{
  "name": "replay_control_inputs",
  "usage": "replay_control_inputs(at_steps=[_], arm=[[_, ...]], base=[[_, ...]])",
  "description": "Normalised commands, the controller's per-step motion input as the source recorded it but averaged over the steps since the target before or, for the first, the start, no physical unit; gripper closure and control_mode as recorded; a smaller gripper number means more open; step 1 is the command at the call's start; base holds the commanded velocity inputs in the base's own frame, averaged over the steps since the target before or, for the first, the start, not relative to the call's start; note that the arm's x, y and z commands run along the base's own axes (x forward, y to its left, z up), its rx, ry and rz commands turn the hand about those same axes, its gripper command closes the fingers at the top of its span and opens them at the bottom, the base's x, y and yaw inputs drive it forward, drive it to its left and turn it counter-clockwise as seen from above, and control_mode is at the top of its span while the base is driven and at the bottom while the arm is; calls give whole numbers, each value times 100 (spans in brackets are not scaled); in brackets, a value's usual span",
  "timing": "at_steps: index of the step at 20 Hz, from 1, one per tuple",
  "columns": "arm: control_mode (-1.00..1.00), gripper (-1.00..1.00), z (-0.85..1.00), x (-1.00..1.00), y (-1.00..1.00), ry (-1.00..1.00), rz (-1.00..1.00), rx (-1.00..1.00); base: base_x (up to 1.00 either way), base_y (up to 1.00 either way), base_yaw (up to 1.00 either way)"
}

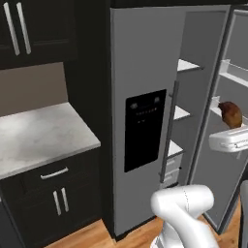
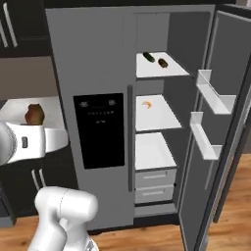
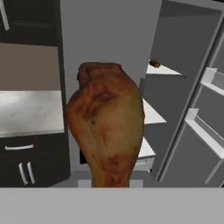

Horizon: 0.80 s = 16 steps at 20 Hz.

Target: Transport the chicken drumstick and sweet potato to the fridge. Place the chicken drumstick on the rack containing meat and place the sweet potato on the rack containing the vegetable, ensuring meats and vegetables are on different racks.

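Observation:
My gripper [image 1: 230, 128] is shut on the chicken drumstick [image 1: 231, 113], an orange-brown piece standing above the white hand in front of the fridge [image 1: 145, 58]. From the right base the drumstick [image 2: 34, 113] shows at the far left, level with the counter. In the hand view the chicken drumstick [image 3: 107, 127] hides the fingertips. The fridge's right door is open. The sweet potato [image 2: 163, 62], a dark reddish-brown lump, lies on the top shelf beside a dark green vegetable [image 2: 148, 57]. A small orange piece of food [image 2: 146, 104] lies on the middle shelf.
The open fridge door [image 2: 220, 147] carries white bins [image 2: 215, 100] and stands to the right. The left door with its black dispenser panel [image 2: 100, 130] is shut. Two drawers [image 2: 154, 179] sit under the lowest shelf. A grey counter [image 1: 38, 135] over dark cabinets lies left.

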Motion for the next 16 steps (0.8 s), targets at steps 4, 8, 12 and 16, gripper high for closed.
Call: replay_control_inputs(at_steps=[4,8,12,16], arm=[[100,100,0,0,0,0,0,0],[100,100,0,0,0,0,0,0],[100,100,0,0,0,0,0,0],[100,100,0,0,0,0,0,0]], base=[[75,-24,-5],[58,-74,-1],[-7,-56,-19],[3,-9,-37]])
